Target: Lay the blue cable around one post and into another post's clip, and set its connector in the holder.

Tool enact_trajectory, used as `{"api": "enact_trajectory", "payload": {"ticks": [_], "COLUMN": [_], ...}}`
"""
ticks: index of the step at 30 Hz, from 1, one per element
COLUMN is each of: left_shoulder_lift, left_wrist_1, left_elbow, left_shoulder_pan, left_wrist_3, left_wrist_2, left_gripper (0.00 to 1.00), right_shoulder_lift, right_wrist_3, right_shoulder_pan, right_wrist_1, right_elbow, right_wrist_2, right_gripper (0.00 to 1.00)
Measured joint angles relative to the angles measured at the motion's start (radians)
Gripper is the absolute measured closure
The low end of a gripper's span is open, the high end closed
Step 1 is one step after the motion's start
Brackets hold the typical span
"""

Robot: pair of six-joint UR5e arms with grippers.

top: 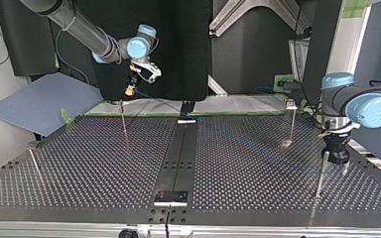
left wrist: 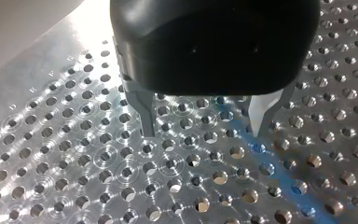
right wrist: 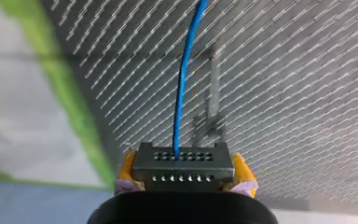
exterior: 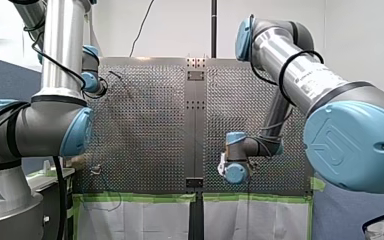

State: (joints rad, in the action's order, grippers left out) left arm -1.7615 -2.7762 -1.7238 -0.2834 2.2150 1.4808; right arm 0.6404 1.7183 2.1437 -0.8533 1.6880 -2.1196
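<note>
In the right wrist view my right gripper (right wrist: 184, 179) is shut on a dark grey connector (right wrist: 184, 164), clamped between its yellow pads (right wrist: 242, 172). The blue cable (right wrist: 182, 79) runs from the connector out over the perforated table, past a thin post (right wrist: 213, 88). In the top view this gripper (top: 130, 89) hangs above the far edge, just over a post (top: 123, 119). My left gripper (left wrist: 205, 133) is open, its metal fingers (left wrist: 144, 116) just above the plate, with a blurred stretch of blue cable (left wrist: 279, 172) beside one fingertip. In the top view it (top: 338, 159) stands next to a post (top: 320, 173).
Two more posts (top: 33, 162) (top: 292, 124) rise from the perforated table (top: 89, 173). A dark centre strip (top: 178, 158) carries small brackets at its near end (top: 171, 197) and far end (top: 187, 120). Green tape (exterior: 140, 198) lines one table edge.
</note>
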Motion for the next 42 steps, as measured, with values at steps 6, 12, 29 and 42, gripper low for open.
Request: {"api": "enact_trajectory", "payload": {"ticks": [6,12,29,42], "left_shoulder_lift": [0.0,0.0,0.0,0.0], "left_wrist_1": [0.001,0.001,0.001,0.0], "left_elbow": [0.0,0.0,0.0,0.0], "left_shoulder_pan": [-0.001,-0.002,-0.003,-0.002], "left_wrist_3": [0.0,0.0,0.0,-0.001], "left_wrist_2": [0.0,0.0,0.0,0.0], "left_gripper": [0.0,0.0,0.0,0.0], "right_shoulder_lift": [-0.059,-0.121,-0.272,-0.343], "right_wrist_3": [0.006,0.015,0.022,0.045], "right_shoulder_pan": [-0.058,-0.092,-0.232,-0.349], "right_wrist_1": [-0.059,-0.121,-0.272,-0.365], "right_elbow": [0.059,0.121,0.24,0.222], "right_wrist_2": [0.013,0.011,0.123,0.239], "right_gripper": [1.0,1.0,1.0,1.0]}}
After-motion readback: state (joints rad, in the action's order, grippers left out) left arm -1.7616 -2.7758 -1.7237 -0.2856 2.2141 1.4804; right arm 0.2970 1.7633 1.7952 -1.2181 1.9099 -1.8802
